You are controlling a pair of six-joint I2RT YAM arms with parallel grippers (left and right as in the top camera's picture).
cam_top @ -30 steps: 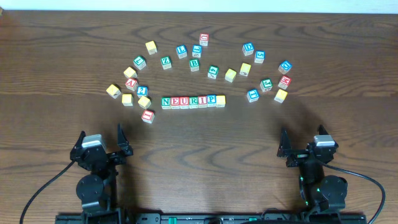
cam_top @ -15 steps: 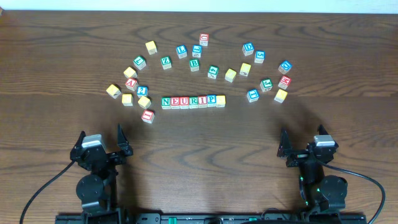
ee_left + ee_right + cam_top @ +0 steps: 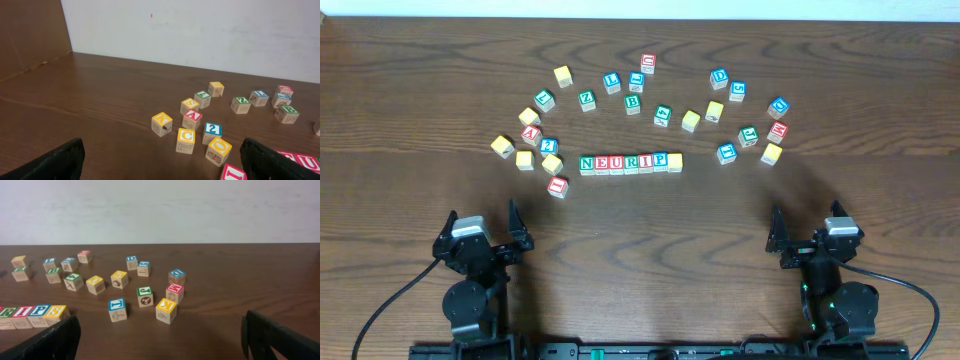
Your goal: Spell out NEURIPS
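Seven wooden letter cubes stand in a touching row mid-table and read NEURIPS [image 3: 630,162], from the green N [image 3: 587,163] on the left to a yellow-topped S [image 3: 675,160] on the right. The row's right end, with the S [image 3: 55,311], shows at the left edge of the right wrist view. Its left part [image 3: 304,161] peeks in at the lower right of the left wrist view. My left gripper [image 3: 482,213] [image 3: 162,167] is open near the front edge, well short of the row, holding nothing. My right gripper [image 3: 806,212] [image 3: 162,345] is open too and also empty.
Several loose letter cubes lie in an arc behind and beside the row. One cluster with a red I cube [image 3: 557,186] [image 3: 232,174] sits at the left, and another with a yellow cube [image 3: 772,153] [image 3: 165,310] at the right. A white wall rises behind the table.
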